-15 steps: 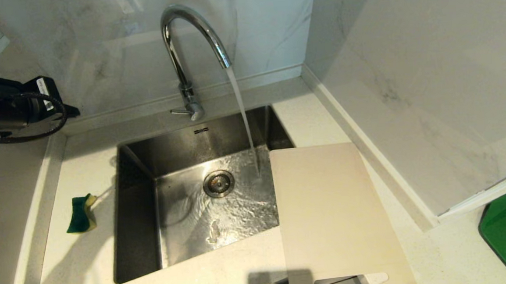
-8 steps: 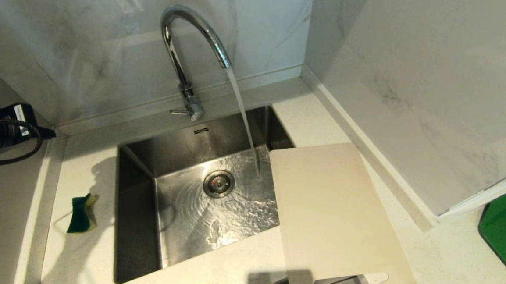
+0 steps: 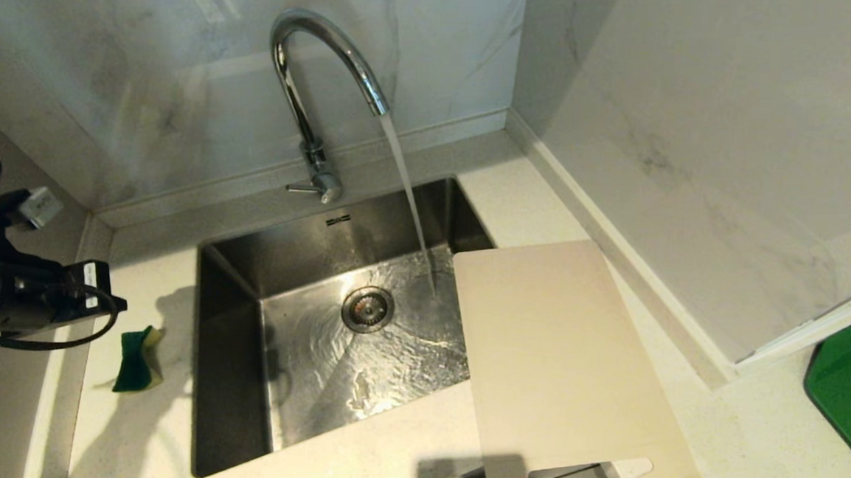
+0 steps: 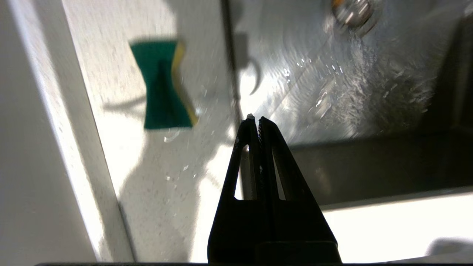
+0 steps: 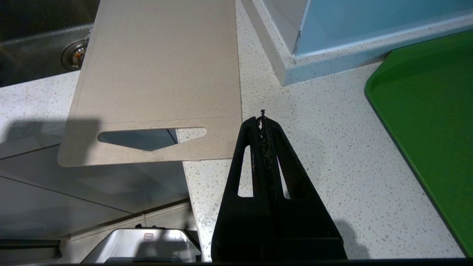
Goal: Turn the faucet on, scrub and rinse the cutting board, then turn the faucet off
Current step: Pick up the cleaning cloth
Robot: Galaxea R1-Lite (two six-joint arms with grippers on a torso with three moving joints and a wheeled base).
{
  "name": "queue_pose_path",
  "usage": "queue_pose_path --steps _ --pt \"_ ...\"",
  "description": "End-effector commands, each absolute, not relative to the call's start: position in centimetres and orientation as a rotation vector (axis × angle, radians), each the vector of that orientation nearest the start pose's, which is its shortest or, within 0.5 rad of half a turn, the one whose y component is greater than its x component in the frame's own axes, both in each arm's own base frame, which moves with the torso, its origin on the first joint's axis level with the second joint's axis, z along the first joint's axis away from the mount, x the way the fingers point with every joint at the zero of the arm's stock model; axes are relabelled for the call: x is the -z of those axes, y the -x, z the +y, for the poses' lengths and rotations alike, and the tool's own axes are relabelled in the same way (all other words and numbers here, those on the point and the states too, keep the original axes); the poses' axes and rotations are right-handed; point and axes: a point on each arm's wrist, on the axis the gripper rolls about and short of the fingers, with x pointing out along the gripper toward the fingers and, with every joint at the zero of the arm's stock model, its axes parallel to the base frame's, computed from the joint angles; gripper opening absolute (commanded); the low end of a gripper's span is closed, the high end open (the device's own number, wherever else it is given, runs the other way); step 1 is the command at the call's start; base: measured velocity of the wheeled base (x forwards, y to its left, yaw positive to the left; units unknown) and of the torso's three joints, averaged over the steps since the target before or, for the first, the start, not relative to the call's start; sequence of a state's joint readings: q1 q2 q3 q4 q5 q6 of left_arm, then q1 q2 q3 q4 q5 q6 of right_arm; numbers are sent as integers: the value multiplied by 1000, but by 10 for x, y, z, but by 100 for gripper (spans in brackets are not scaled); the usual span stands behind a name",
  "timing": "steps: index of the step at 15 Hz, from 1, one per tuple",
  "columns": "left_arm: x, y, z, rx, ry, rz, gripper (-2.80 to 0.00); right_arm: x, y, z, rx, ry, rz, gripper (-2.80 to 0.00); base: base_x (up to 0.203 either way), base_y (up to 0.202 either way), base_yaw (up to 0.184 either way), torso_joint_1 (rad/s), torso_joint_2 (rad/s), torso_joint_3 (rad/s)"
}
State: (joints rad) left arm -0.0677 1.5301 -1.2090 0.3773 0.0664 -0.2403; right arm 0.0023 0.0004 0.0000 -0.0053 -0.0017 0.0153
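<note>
We see the faucet (image 3: 320, 90) running, its stream falling into the sink (image 3: 233, 354) near the drain (image 3: 368, 309). The cutting board (image 3: 550, 349) lies on the counter (image 3: 380, 471) at the sink's right, its far corner over the basin and its slot handle past the counter's front edge. A green and yellow sponge (image 3: 136, 360) sits on the counter left of the sink. Our left gripper (image 4: 255, 120) hangs above the sink's left rim near the sponge, fingers pressed together and empty. Our right gripper (image 5: 262, 118) hovers over the counter just beside the board's handle end, fingers also pressed together, between the board and a green tray (image 5: 432, 111).
</note>
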Motion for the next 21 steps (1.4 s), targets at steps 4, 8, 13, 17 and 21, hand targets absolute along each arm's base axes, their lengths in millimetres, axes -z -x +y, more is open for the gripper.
queue_pose_path --steps 4,8,13,17,21 --pt "-216 -276 1 -141 176 778 -280 -76 23 0 -2 -15 -6 -280 0 0 0 0 0 0" --pt "-205 -284 18 -194 190 811 -280 -76 23 0 -1 -15 -5 -280 0 0 0 0 0 0" --pt "-192 -297 21 -196 182 828 -280 -76 23 0 -1 -15 -6 -280 0 0 0 0 0 0" --pt "-189 -298 22 -199 187 836 -280 -76 23 0 0 -15 -6 -280 0 0 0 0 0 0" --pt "-182 -306 22 -202 180 856 -280 -76 23 0 -2 -15 -5 -280 0 0 0 0 0 0"
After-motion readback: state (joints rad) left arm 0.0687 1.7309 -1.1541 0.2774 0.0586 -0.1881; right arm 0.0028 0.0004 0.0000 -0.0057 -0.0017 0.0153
